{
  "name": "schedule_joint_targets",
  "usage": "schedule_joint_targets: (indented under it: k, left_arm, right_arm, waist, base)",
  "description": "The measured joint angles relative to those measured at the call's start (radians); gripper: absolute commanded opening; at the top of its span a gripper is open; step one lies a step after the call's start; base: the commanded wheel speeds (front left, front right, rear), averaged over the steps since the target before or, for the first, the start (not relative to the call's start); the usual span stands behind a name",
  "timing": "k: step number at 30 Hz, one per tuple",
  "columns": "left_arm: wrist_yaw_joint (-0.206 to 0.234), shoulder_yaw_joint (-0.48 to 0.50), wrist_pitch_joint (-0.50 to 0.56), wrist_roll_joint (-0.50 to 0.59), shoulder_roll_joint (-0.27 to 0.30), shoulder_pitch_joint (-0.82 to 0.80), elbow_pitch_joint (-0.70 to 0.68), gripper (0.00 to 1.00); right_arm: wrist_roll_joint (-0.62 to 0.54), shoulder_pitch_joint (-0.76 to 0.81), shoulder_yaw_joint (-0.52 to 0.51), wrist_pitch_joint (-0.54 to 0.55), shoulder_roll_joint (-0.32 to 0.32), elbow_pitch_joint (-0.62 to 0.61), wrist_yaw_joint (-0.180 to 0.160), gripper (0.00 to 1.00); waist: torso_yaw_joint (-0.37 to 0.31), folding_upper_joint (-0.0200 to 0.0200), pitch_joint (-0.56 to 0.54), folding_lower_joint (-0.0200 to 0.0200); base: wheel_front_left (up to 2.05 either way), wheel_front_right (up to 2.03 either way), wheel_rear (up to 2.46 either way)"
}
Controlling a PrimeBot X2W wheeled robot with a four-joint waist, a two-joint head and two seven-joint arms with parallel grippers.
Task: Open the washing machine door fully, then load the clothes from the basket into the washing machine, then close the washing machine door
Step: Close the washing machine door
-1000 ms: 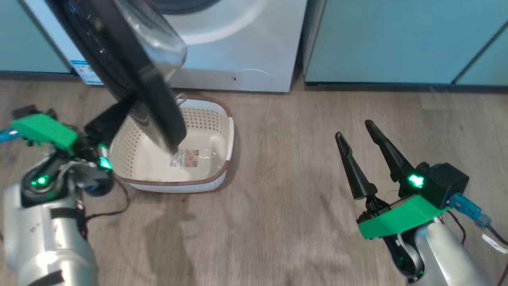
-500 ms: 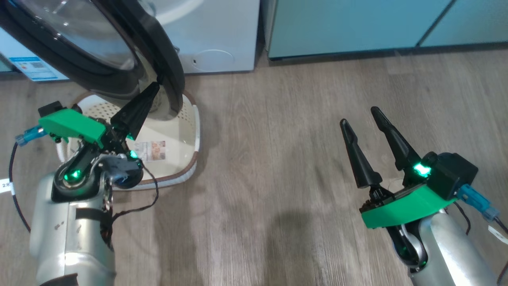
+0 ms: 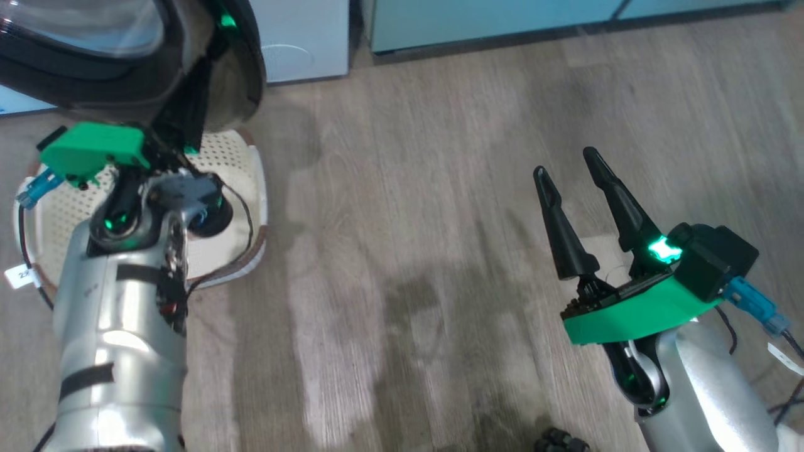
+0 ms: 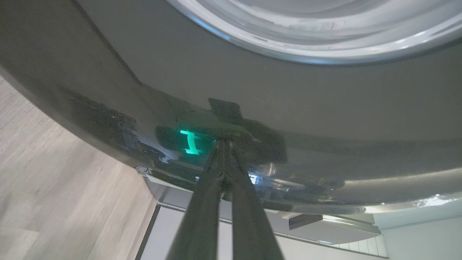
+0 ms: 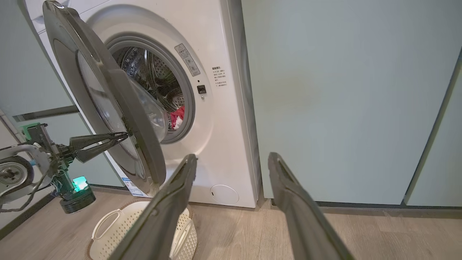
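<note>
The washing machine (image 5: pixel 220 126) stands with its door (image 5: pixel 142 144) partly swung out, glass bowl facing the drum. The red clothes (image 5: pixel 177 115) lie inside the steel drum. Below the door sits the basket (image 5: pixel 108 231), and its inside looks bare in the head view (image 3: pixel 235 157). My left gripper (image 4: pixel 223 144) is shut with nothing between the fingers, its tips pressed on the glossy black outer rim of the door (image 4: pixel 325 108). From the right wrist it shows at the door's outer face (image 5: pixel 121 138). My right gripper (image 3: pixel 565 164) hangs open over the floor, well right of the machine.
Pale teal cabinets (image 5: pixel 343 101) flank the washer on its right, with another (image 5: pixel 32 54) behind the door on the left. Wood floor (image 3: pixel 408 220) lies open between my two arms. The left forearm (image 3: pixel 119 326) reaches over the basket's near side.
The head camera has turned, sliding the scene left and up. My left gripper has moved sideways and a little down, pressing on the door's outer rim. The right gripper stays open.
</note>
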Motion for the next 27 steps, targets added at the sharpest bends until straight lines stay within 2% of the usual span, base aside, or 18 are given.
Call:
schedule_joint_targets:
  k: [4, 9, 12, 17, 27]
  left_arm:
    - [-0.056, 0.010, -0.058, -0.071, 0.000, -0.063, 0.063, 0.00]
    - [-0.119, 0.015, -0.177, -0.079, 0.000, -0.187, 0.160, 0.00]
    - [-0.125, 0.026, -0.276, -0.057, 0.001, -0.263, 0.232, 0.00]
    - [-0.148, 0.048, -0.373, -0.021, 0.008, -0.362, 0.320, 0.00]
    - [-0.157, 0.044, -0.418, 0.025, 0.014, -0.471, 0.422, 0.00]
  right_arm:
    - [0.010, -0.001, -0.003, 0.000, 0.010, 0.001, 0.000, 1.00]
    - [0.034, -0.016, -0.002, 0.000, 0.032, 0.000, 0.000, 1.00]
    - [0.035, -0.028, 0.002, 0.000, 0.037, 0.001, 0.000, 1.00]
    - [0.043, -0.034, 0.004, 0.000, 0.045, 0.007, 0.000, 1.00]
    - [0.042, -0.037, 0.002, 0.000, 0.058, 0.017, 0.000, 1.00]
  waist:
    - [-0.029, 0.0000, 0.024, 0.0000]
    - [-0.074, 0.0000, 0.056, 0.0000]
    - [-0.099, 0.0000, 0.068, 0.0001]
    - [-0.144, 0.0000, 0.081, 0.0001]
    - [-0.196, 0.0000, 0.079, 0.0000]
  base:
    - [0.00, 0.00, 0.00]
    - [0.00, 0.00, 0.00]
    - [0.00, 0.00, 0.00]
    - [0.00, 0.00, 0.00]
    - [0.00, 0.00, 0.00]
